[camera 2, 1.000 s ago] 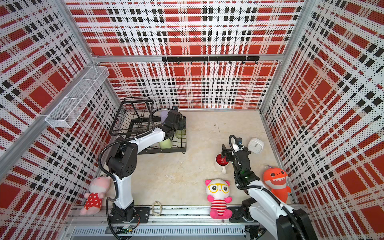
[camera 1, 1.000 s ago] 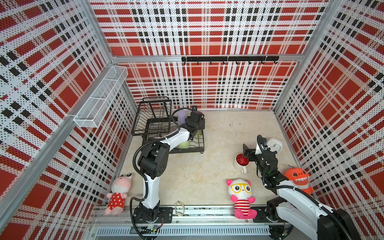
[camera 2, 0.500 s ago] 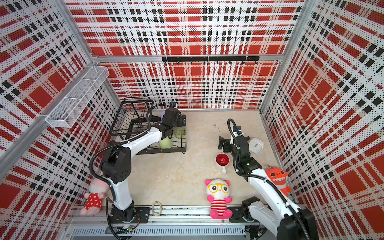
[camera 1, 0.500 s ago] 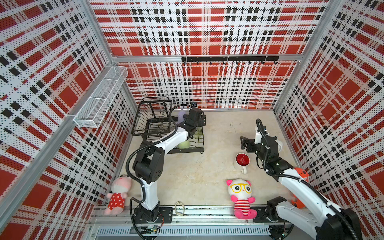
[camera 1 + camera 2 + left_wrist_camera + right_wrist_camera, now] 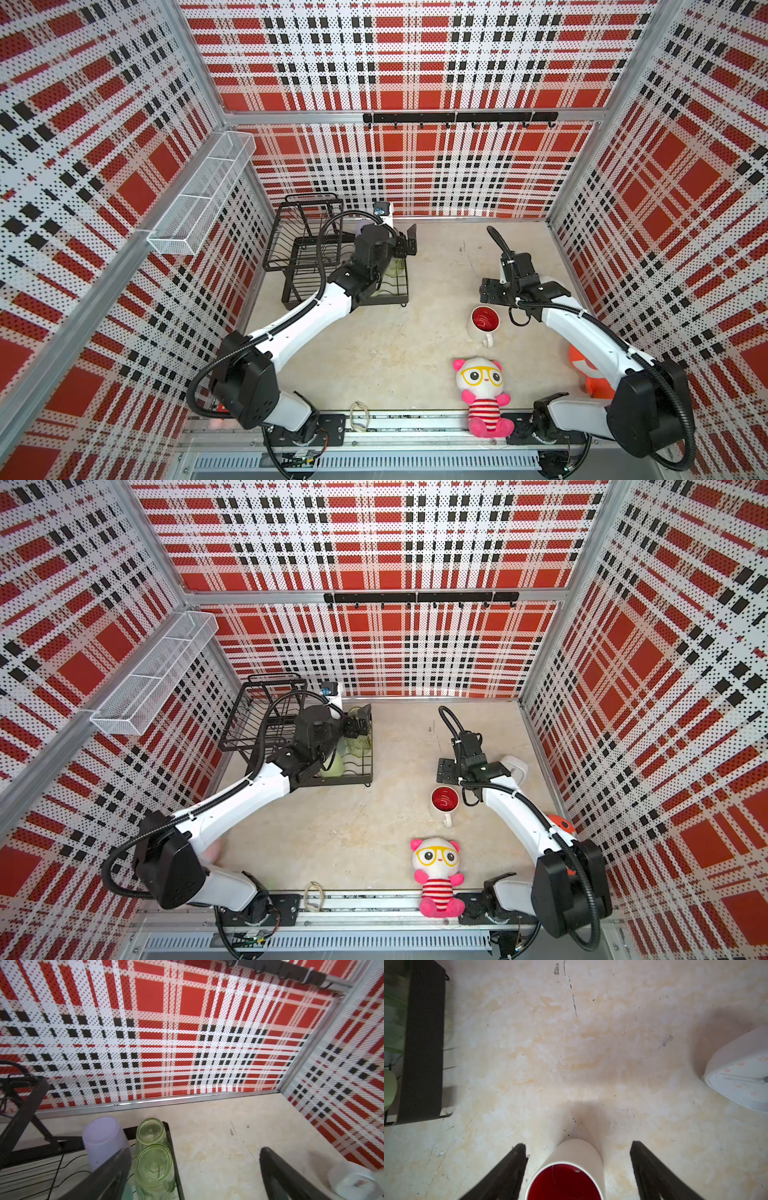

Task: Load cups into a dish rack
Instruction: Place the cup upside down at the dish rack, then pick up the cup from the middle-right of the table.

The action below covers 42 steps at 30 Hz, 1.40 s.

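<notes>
The black dish rack (image 5: 291,232) stands at the back left. On its lower tray a lavender cup (image 5: 101,1138) and two green tumblers (image 5: 150,1131) (image 5: 153,1169) sit upside down, with a pale green mug (image 5: 332,762) beside them. My left gripper (image 5: 194,1151) hovers over the tray's right edge (image 5: 172,1147), open and empty. The white mug with red inside (image 5: 484,322) stands upright on the floor. My right gripper (image 5: 578,1145) hangs above its far side, open, a finger on each side with gaps to the mug (image 5: 566,1180).
A white square clock (image 5: 741,1076) lies right of the mug. A pink plush (image 5: 482,395) sits at the front edge, an orange toy (image 5: 590,374) behind the right arm. A white mesh basket (image 5: 199,199) hangs on the left wall, a hook rail (image 5: 457,117) on the back wall.
My left gripper has opened wider and risen well above the cups. The right gripper has barely shifted over the mug, and its jaws have narrowed a little.
</notes>
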Each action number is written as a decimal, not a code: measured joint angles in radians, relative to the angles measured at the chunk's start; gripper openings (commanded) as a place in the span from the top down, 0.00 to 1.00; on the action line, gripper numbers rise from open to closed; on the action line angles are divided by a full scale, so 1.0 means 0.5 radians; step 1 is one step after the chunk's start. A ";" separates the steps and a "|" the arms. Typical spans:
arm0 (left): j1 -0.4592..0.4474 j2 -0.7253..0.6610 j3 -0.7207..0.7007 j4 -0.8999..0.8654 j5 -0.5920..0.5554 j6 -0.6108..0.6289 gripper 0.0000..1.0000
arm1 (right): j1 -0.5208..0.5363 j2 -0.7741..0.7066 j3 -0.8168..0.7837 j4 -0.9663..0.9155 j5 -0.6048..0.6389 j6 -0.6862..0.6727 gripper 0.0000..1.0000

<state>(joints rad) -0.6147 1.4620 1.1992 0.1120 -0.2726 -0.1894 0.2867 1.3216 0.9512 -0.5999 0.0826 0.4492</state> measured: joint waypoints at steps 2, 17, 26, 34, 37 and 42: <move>0.018 -0.023 0.000 0.000 0.061 -0.002 0.02 | -0.007 0.038 0.008 -0.072 -0.037 0.002 0.18; 0.184 -0.163 -0.130 0.153 0.858 -0.193 0.02 | -0.015 0.235 0.095 -0.436 -0.175 -0.038 0.39; 0.166 -0.192 -0.130 0.210 0.867 -0.211 0.02 | -0.015 0.299 -0.026 -0.354 -0.182 -0.056 0.78; 0.169 -0.221 -0.130 0.217 0.868 -0.269 0.02 | -0.021 0.297 -0.034 -0.333 -0.130 -0.072 0.99; 0.176 -0.226 -0.130 0.230 0.916 -0.302 0.02 | -0.021 0.269 -0.034 -0.331 -0.135 -0.080 1.00; 0.192 -0.227 -0.130 0.246 0.967 -0.400 0.02 | -0.022 0.031 -0.035 -0.239 -0.127 -0.072 1.00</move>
<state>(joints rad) -0.5190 1.3487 1.1339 0.2348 0.2111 -0.3893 0.2756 1.3373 0.9337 -0.7193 0.0189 0.4129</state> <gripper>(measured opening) 0.982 0.105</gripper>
